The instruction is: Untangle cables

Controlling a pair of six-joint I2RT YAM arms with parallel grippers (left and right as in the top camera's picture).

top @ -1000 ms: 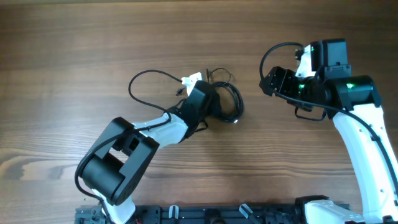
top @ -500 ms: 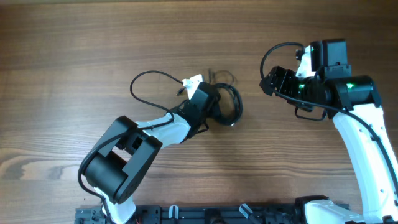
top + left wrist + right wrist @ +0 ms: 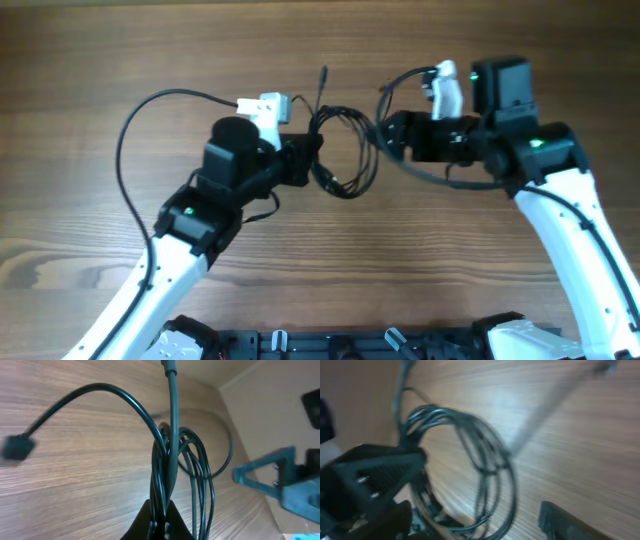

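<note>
While the left gripper (image 3: 316, 166) stays out of nothing and simply pinches the black cable bundle (image 3: 167, 475) tight between its fingers (image 3: 144, 526), the coiled loops fan out beyond its tips, mid-way across the wooden table (image 3: 80, 50) between the two arms. One loose end (image 3: 322, 80) pokes away from the coil. The right gripper (image 3: 386, 136) sits just beside the loops, fingers (image 3: 565, 520) spread wide, gripping nothing
</note>
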